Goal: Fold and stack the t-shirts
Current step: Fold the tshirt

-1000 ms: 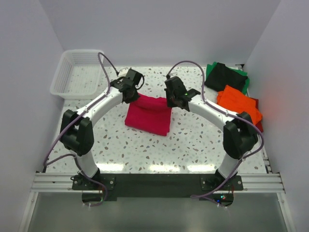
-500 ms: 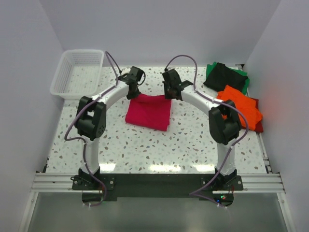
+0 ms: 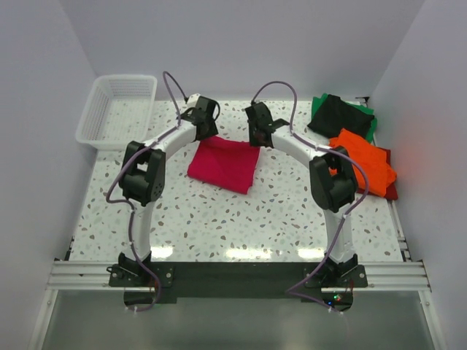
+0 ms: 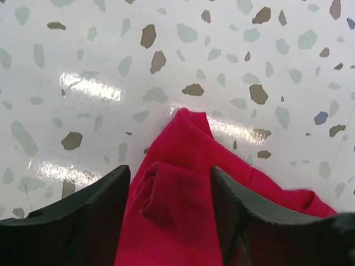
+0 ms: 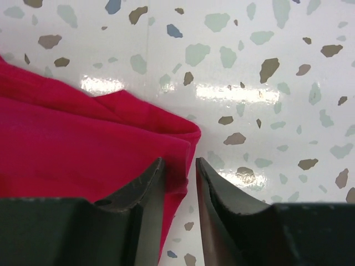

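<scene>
A crimson-pink t-shirt [image 3: 222, 164] lies folded into a rough square in the middle of the table. My left gripper [image 3: 206, 130] sits at its far left corner and my right gripper [image 3: 257, 135] at its far right corner. In the left wrist view the left gripper [image 4: 169, 177] stands open, a loose fold of the crimson shirt [image 4: 177, 160] lying between its fingers. In the right wrist view the right gripper [image 5: 179, 163] is open by a narrow gap, with the shirt's edge [image 5: 83, 138] under and between the jaws, lying on the table.
A white mesh basket [image 3: 117, 109] stands at the back left. At the back right lie a black shirt [image 3: 337, 115] on a green one [image 3: 371, 124], and an orange shirt [image 3: 361, 157] on a dark red one [image 3: 392, 191]. Walls close in on both sides.
Both grippers carried the far edge of the crimson shirt backward, the cloth settled flat, and both jaws opened and let go of it.
</scene>
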`<action>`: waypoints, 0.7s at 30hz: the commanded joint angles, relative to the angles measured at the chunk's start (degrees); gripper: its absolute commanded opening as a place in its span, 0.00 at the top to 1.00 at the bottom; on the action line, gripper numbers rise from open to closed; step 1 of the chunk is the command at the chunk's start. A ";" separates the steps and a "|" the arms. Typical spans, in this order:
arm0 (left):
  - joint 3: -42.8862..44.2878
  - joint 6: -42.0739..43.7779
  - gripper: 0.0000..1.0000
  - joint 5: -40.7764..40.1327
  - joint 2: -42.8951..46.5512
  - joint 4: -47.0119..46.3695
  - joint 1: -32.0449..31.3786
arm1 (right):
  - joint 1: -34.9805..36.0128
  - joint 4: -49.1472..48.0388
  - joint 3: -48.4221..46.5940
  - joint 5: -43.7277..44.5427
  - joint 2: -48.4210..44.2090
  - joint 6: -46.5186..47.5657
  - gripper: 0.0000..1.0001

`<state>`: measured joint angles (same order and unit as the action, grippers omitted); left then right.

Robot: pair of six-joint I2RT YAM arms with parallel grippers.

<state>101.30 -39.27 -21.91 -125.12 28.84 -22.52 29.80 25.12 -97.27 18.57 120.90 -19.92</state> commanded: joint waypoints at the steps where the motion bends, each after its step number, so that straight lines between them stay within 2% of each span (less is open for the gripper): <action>1: -5.92 4.10 0.31 -4.28 6.89 -12.47 0.55 | -0.54 -2.10 -1.25 4.45 -2.42 -1.26 0.65; 2: -9.41 4.72 0.29 -4.98 8.39 -17.10 0.64 | -0.62 -2.36 -0.99 4.81 -2.95 -1.43 0.65; 5: -11.99 5.69 0.28 -5.07 13.13 -19.78 0.73 | -0.53 -2.62 0.33 5.69 -4.79 -1.70 0.65; 10: -14.71 6.13 0.27 -2.53 16.92 -18.55 0.64 | -0.53 -4.73 4.28 6.04 -9.44 -1.61 0.66; 17: -18.51 9.11 0.28 3.80 22.73 -13.91 0.55 | 0.08 -2.72 7.89 1.74 -13.49 -1.87 0.67; 21: -17.01 11.05 0.35 6.96 21.85 -8.63 0.55 | 1.57 -1.49 8.86 -0.63 -14.47 -2.31 0.70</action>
<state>83.35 -31.79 -19.18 -104.05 15.66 -22.35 29.82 23.49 -89.36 20.40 109.30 -20.97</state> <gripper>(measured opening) 0.680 0.319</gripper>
